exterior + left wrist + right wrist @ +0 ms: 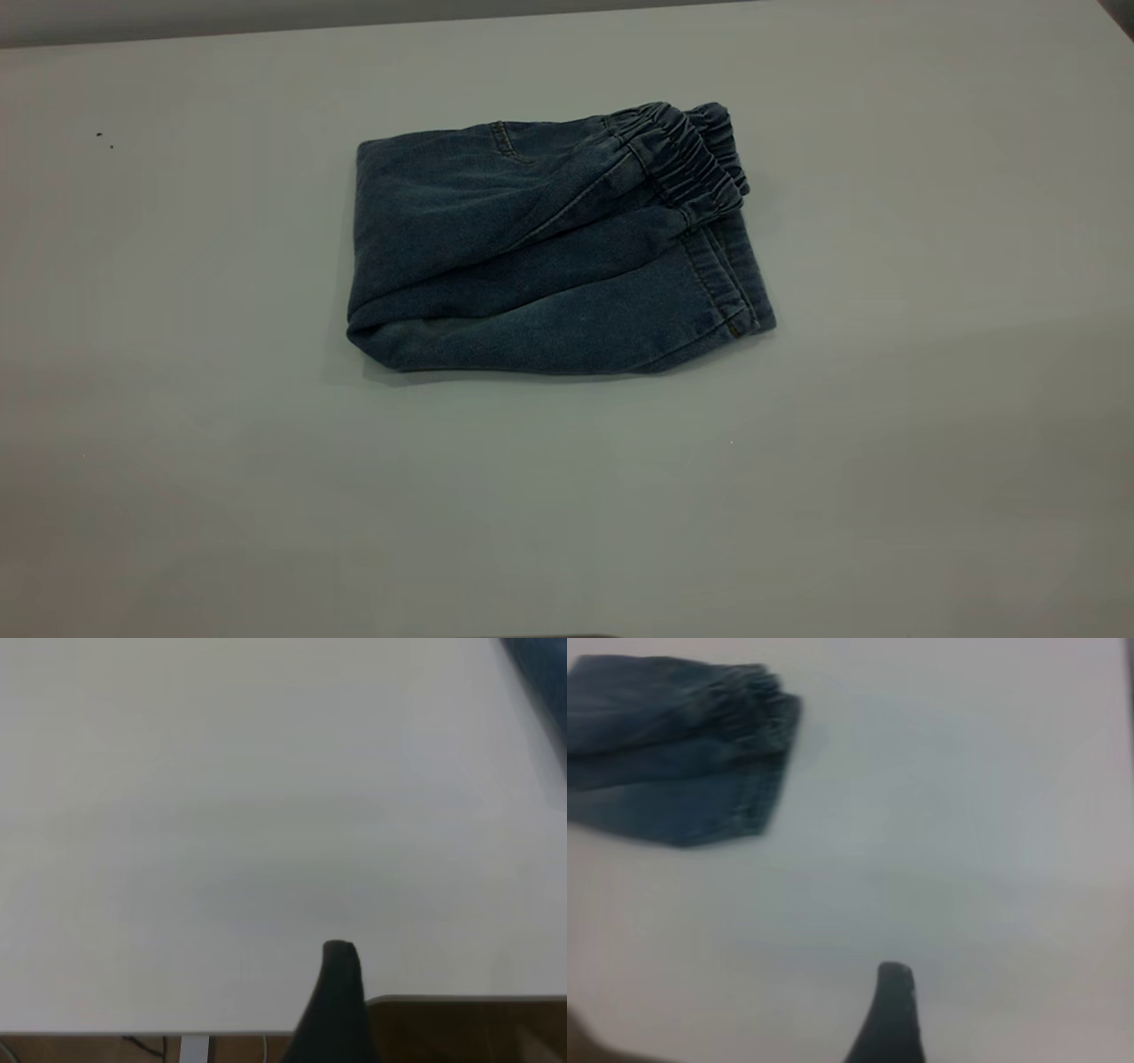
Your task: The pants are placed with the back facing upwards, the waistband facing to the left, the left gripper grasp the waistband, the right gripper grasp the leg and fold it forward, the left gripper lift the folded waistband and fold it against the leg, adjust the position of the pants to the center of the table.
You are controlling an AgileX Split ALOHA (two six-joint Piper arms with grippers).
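Note:
The blue denim pants [549, 248] lie folded into a compact rectangle near the middle of the white table [886, 461]. Their gathered waistband [687, 155] lies on top at the right end, over the stitched hem of the leg [567, 328]. Neither arm appears in the exterior view. The left gripper [341, 992] hovers by the table's near edge, with only a corner of the pants [542, 665] far off. The right gripper [893, 1010] is over bare table, well apart from the pants [673, 753] and waistband [757, 695]. Nothing is held.
Bare tabletop surrounds the pants on all sides. The table's far edge [354, 31] runs along the back. Brown floor and a cable [151, 1047] show below the table's near edge [461, 998] in the left wrist view.

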